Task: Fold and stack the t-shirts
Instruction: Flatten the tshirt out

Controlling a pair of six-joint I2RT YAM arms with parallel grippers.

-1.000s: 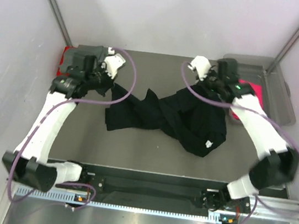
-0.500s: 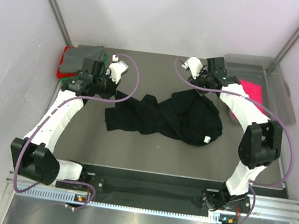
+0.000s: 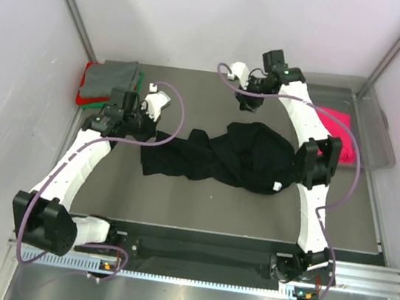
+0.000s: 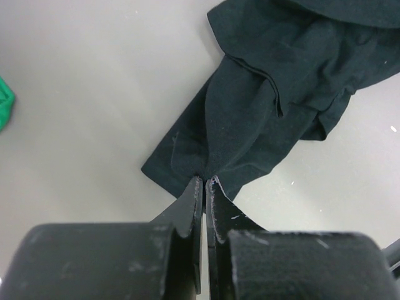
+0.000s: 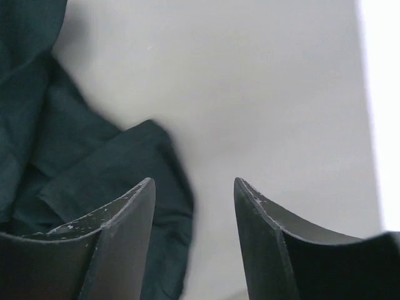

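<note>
The grey tee [image 3: 114, 74] hides all but edges of the red tee [image 3: 84, 83] and green tee [image 3: 140, 80]. My left wrist view crops the black tee [image 4: 262, 94].

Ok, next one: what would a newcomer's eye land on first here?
The black t-shirt lying crumpled and twisted in the middle of the table. The left gripper is shut at its left end, while the right gripper hangs open by its far edge. A grey-topped stack in the far-left corner and a hot-pink shirt at the clear bin on the right add colour.
</note>
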